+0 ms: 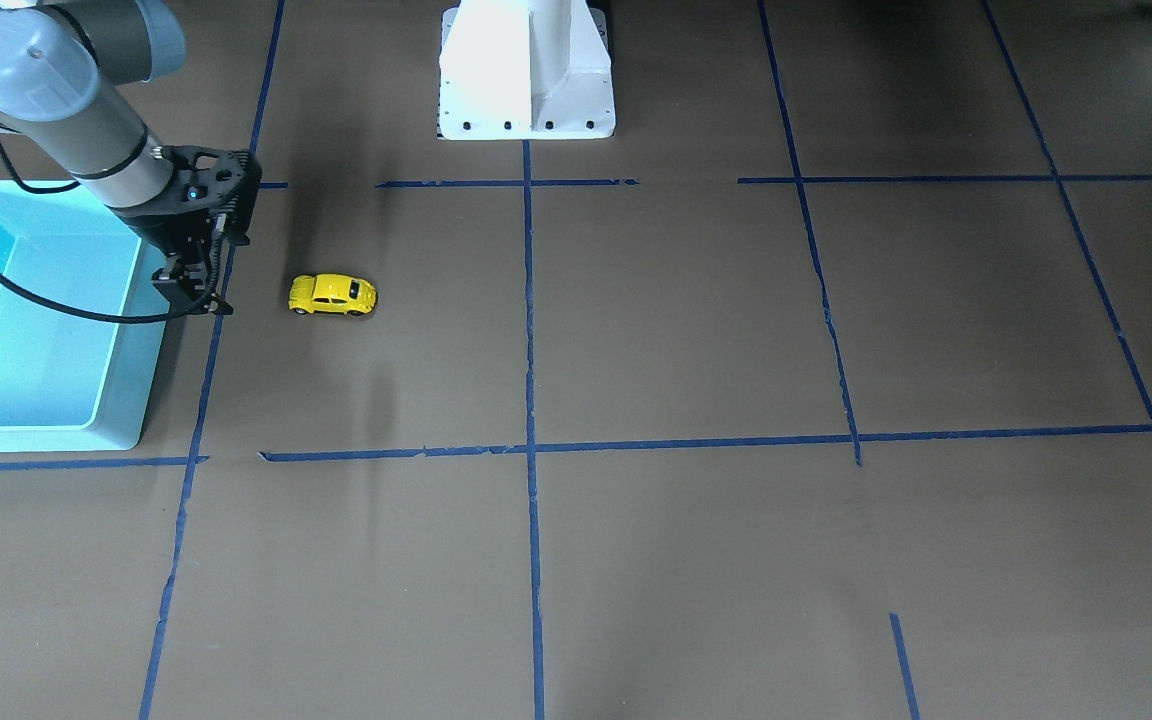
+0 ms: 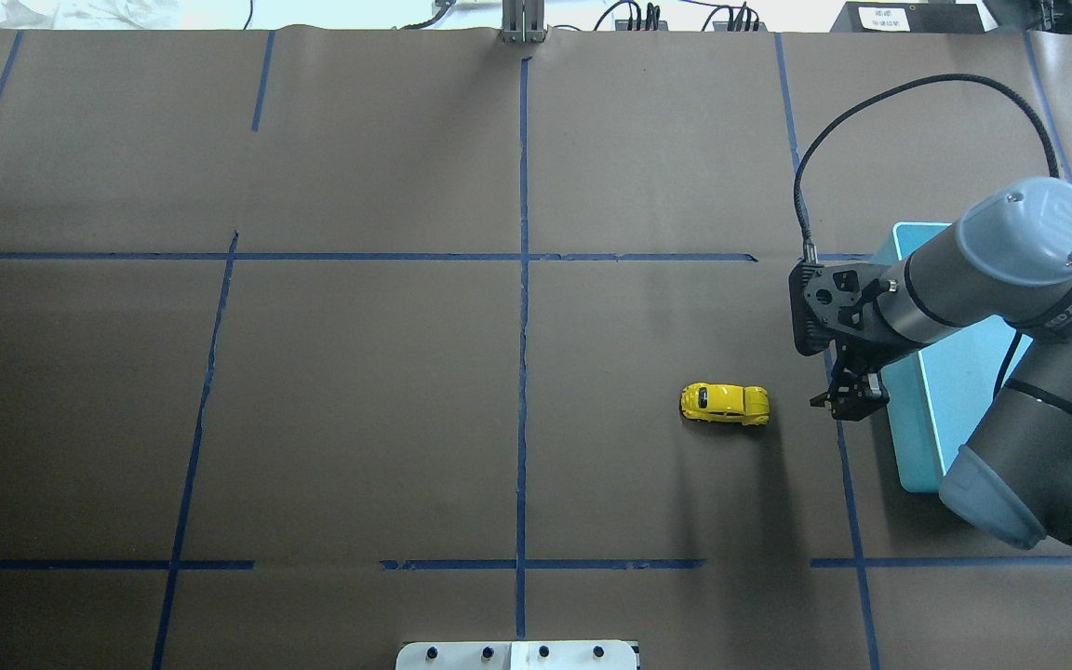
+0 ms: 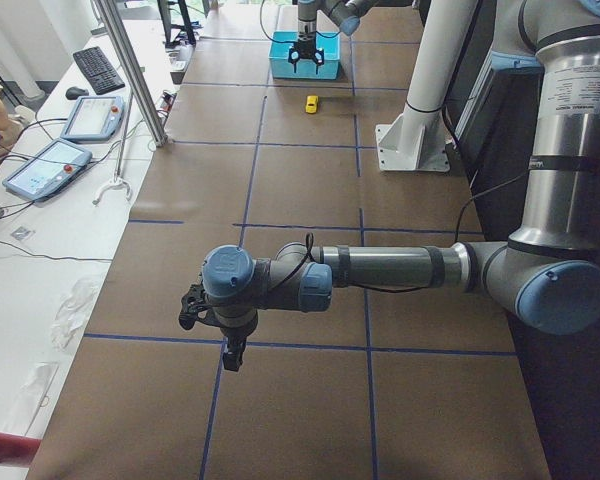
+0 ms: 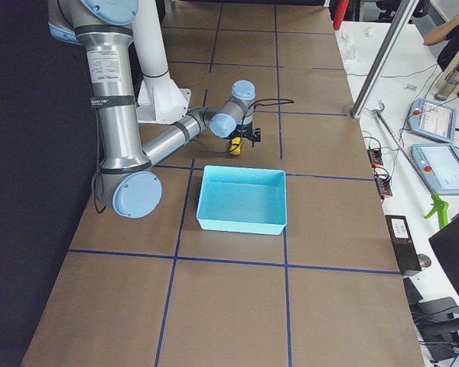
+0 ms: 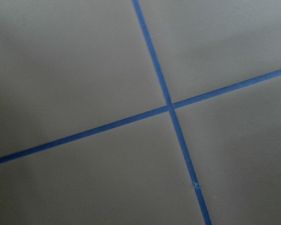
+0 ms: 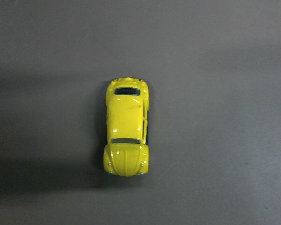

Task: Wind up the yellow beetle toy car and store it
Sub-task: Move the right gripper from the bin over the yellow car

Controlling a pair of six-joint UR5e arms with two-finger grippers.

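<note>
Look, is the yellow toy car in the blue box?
Out: the yellow beetle toy car stands on the brown table, outside the turquoise bin.

Even, fairly bright overhead light w/ soft shadows: a faint one beside the yellow beetle toy car [image 1: 332, 294], broad dim bands across the table [image 1: 686, 330] paper. Glare blows out the white pedestal [image 1: 526, 60] in front view. Overhead view's top edge overexposed. Left wrist pic slightly soft; right wrist pic dim but sharp, glints on its roof.
</note>
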